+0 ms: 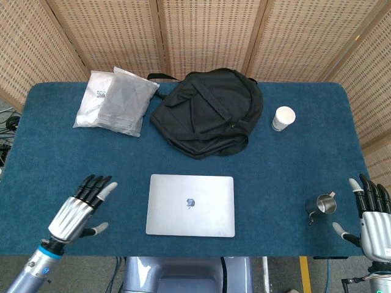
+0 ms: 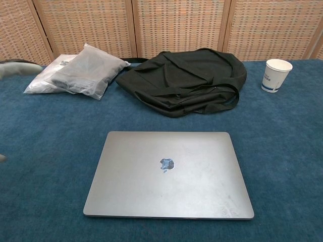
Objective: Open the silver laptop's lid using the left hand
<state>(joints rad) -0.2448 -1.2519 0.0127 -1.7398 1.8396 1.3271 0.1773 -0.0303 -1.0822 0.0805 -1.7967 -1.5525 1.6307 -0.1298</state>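
The silver laptop [image 1: 190, 205] [image 2: 168, 174] lies closed and flat near the table's front edge, its logo up. My left hand [image 1: 79, 209] hovers over the blue cloth to the left of the laptop, fingers spread and holding nothing; a clear gap separates it from the lid. In the chest view only a blurred fingertip [image 2: 17, 67] shows at the far left edge. My right hand [image 1: 372, 218] stays at the table's right front corner, fingers apart and empty.
A black backpack [image 1: 208, 111] lies behind the laptop. Two plastic-wrapped packages [image 1: 116, 101] sit at the back left. A white paper cup [image 1: 283, 118] stands at the back right, and a small metal cup [image 1: 322, 205] stands beside my right hand.
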